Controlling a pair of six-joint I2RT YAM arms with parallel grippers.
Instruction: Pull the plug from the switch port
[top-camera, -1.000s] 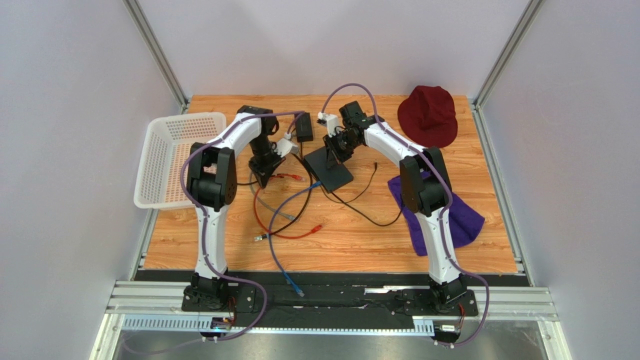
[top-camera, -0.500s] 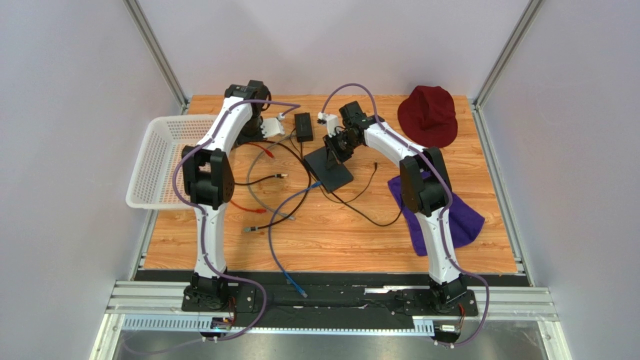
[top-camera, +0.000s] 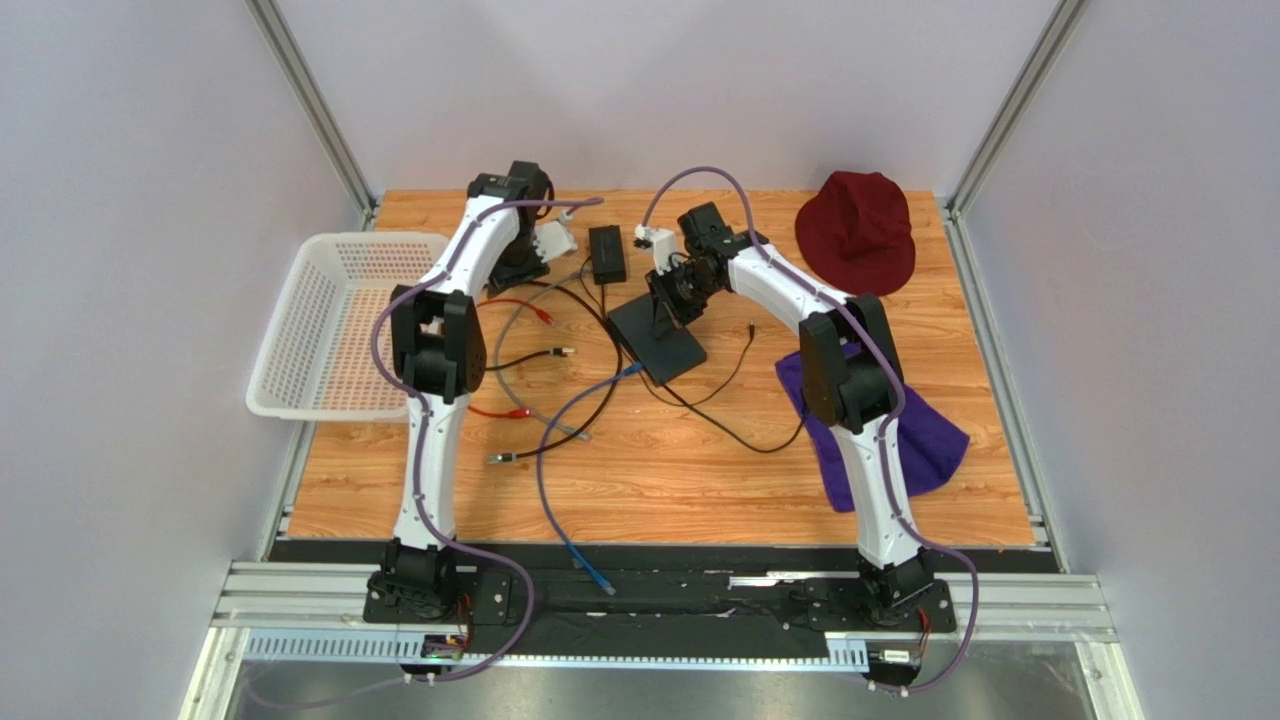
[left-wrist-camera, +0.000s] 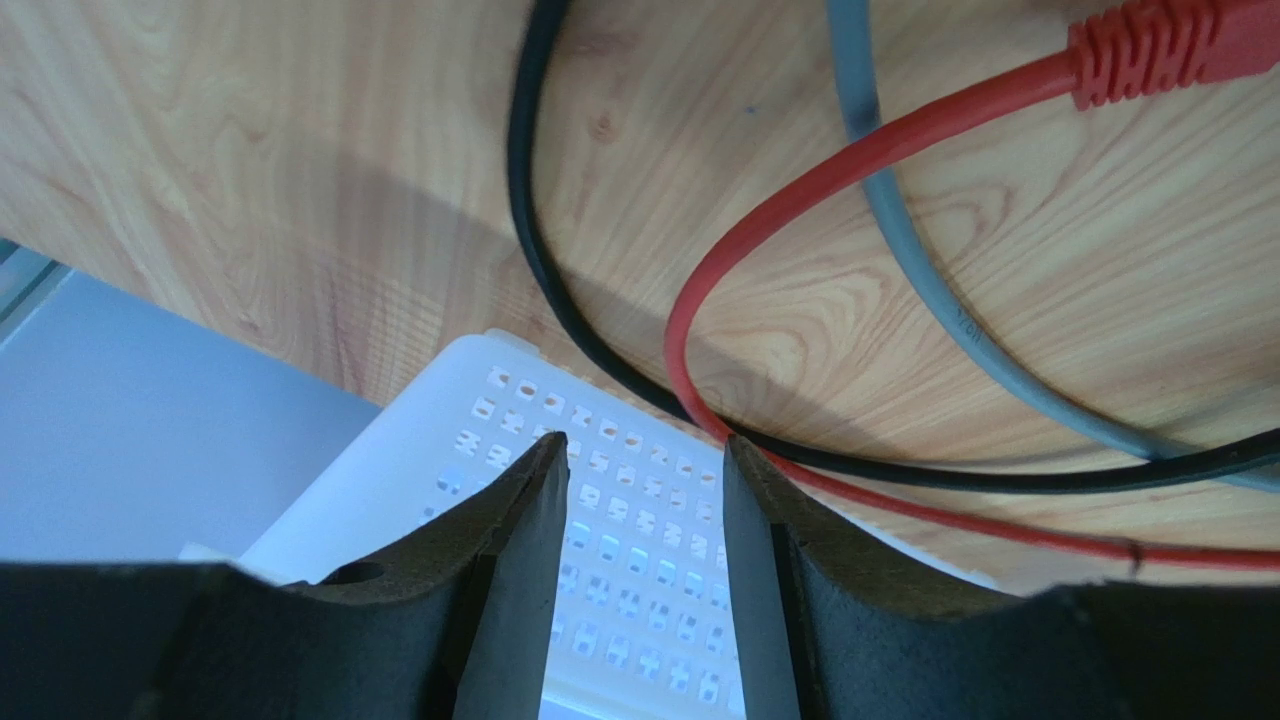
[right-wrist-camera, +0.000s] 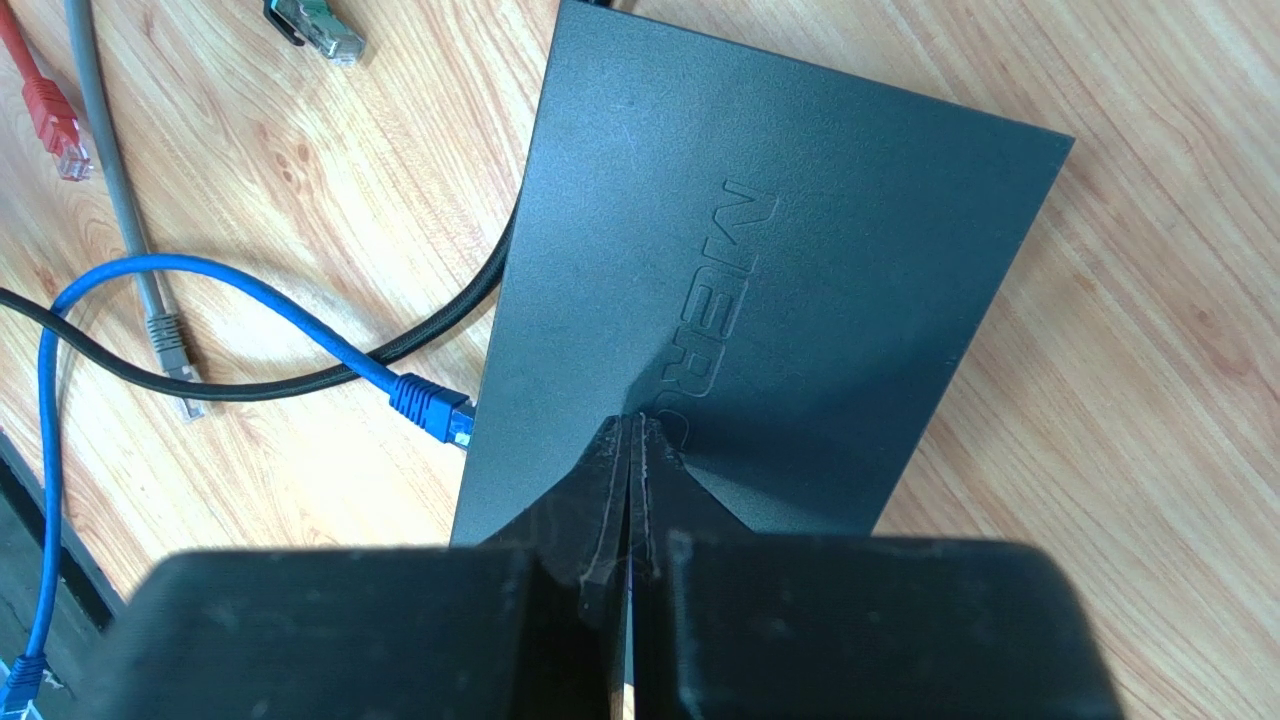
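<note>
The flat black switch box (top-camera: 657, 333) (right-wrist-camera: 766, 285) lies mid-table. My right gripper (top-camera: 672, 294) (right-wrist-camera: 631, 428) is shut, its tips pressed on the box's top with nothing between them. A blue plug (right-wrist-camera: 436, 413) (top-camera: 631, 368) sits against the box's edge where the switch port row runs; the sockets themselves are hidden. My left gripper (top-camera: 508, 267) (left-wrist-camera: 634, 443) hangs open and empty at the back left, over the corner of the white basket (left-wrist-camera: 496, 405). A loose red plug (left-wrist-camera: 1165, 45) and its cable lie on the wood beyond it, along with black and grey cables.
The white basket (top-camera: 376, 237) stands at the left edge. A black adapter brick (top-camera: 607, 252) lies behind the box. A dark red hat (top-camera: 857, 228) is at the back right, a purple cloth (top-camera: 917, 428) at the right. Loose cables sprawl in front of the box.
My left arm swung from the cables beside the box to the back left, dragging the red cable along, then opened. The basket shifted slightly left. The right arm stayed put.
</note>
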